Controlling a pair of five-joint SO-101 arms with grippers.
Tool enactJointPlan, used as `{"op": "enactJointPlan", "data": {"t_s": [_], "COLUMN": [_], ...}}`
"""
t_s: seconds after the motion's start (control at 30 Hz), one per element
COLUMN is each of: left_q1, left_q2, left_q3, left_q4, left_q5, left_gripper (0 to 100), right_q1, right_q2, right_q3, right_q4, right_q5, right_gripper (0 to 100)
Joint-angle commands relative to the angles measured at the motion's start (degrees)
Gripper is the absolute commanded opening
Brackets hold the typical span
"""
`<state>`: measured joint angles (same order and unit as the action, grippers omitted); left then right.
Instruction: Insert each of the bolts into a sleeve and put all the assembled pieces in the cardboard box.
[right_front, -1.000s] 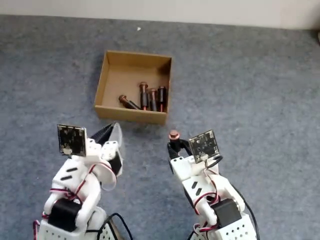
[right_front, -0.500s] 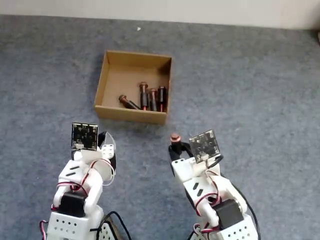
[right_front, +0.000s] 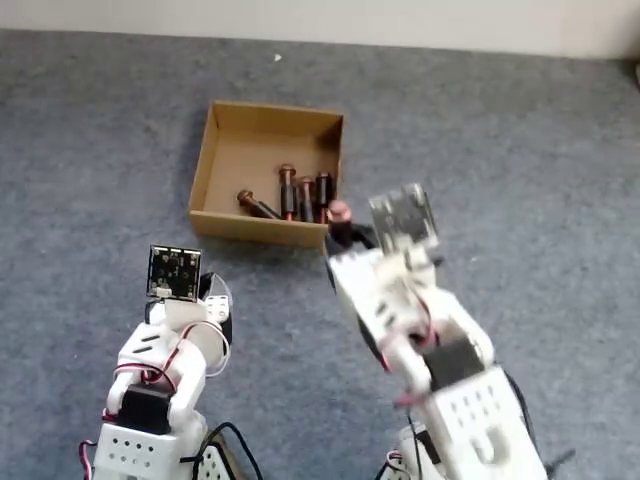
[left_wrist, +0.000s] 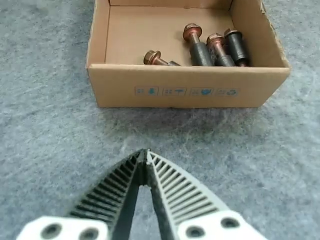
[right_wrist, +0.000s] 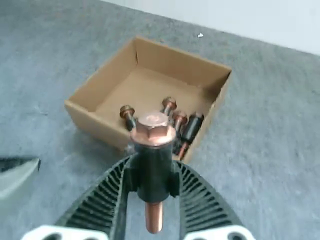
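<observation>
The cardboard box (right_front: 216, 160) sits open on the grey carpet, with four assembled pieces (right_front: 300, 195) of copper bolt in black sleeve lying in its front middle and right part. My right gripper (right_wrist: 150, 172) is shut on another assembled piece (right_wrist: 151, 155), copper head up, held in the air near the box's front right corner (right_front: 340, 212). My left gripper (left_wrist: 145, 157) is shut with nothing in it, low over the carpet in front of the box (left_wrist: 185, 90); the pieces (left_wrist: 210, 47) show over its front wall.
Grey carpet (right_front: 520, 150) lies open on all sides of the box. A pale wall strip (right_front: 400, 20) runs along the far edge. The left arm's base (right_front: 150, 420) stands at the near left.
My right arm has risen and gone forward toward the box's front right corner, carrying the assembled piece. My left arm has drawn back and settled, gripper shut.
</observation>
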<state>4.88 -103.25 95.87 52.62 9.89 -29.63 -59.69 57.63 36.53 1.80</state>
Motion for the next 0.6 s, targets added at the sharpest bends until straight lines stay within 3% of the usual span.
{"op": "enactJointPlan", "data": {"t_s": [0.0, 0.3, 0.57], "left_q1": [-0.22, -0.4, -0.4], "left_q2": [-0.31, -0.31, -0.31], "left_q3": [1.36, 1.36, 1.36], "left_q4": [2.2, 2.2, 2.2], "left_q5": [-0.88, -0.88, -0.88], "left_gripper": [1, 1, 1], "right_q1": [0.57, 0.57, 0.57], "right_q2": [13.85, 41.8, 58.77], "right_q3": [-10.95, -21.49, -28.35], "right_q4": [-9.45, -31.43, -33.54], "right_q5": [0.62, 0.62, 0.35], "right_gripper": [0.6, 0.6, 0.7]}}
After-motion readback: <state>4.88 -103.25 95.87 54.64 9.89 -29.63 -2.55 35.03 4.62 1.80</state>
